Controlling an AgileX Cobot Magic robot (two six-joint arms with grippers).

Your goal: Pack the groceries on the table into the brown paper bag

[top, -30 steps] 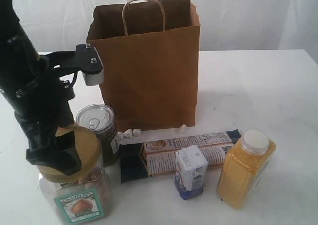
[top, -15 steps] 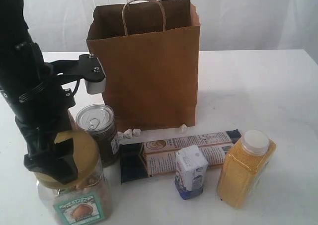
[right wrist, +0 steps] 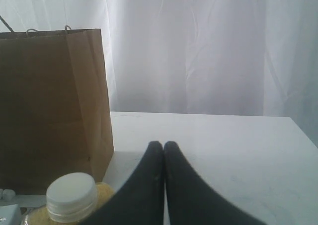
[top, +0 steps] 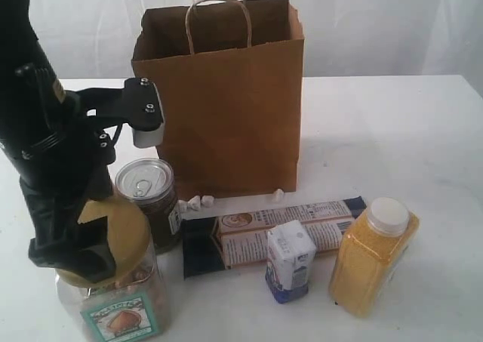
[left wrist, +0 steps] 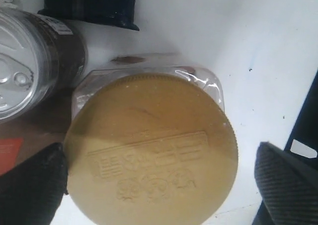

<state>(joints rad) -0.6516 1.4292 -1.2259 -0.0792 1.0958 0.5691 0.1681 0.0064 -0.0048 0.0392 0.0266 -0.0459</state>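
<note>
The brown paper bag (top: 226,108) is matt kraft paper, faintly creased, with twisted paper handles. At the lower left of the exterior frame, the clear jar (top: 113,304) looks like glossy plastic. Its tan lid (left wrist: 151,150) is dull, embossed and finely ridged at the rim. The can (top: 143,182) has a bright metal top (pull-tab included). The left fingers (left wrist: 285,180) show a black woven texture. The white surface (top: 392,130) is smooth and semi-matt.

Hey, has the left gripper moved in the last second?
Yes. In the exterior view, against the dark can, the left gripper has shifted slightly sideways around the jar lid.
</note>
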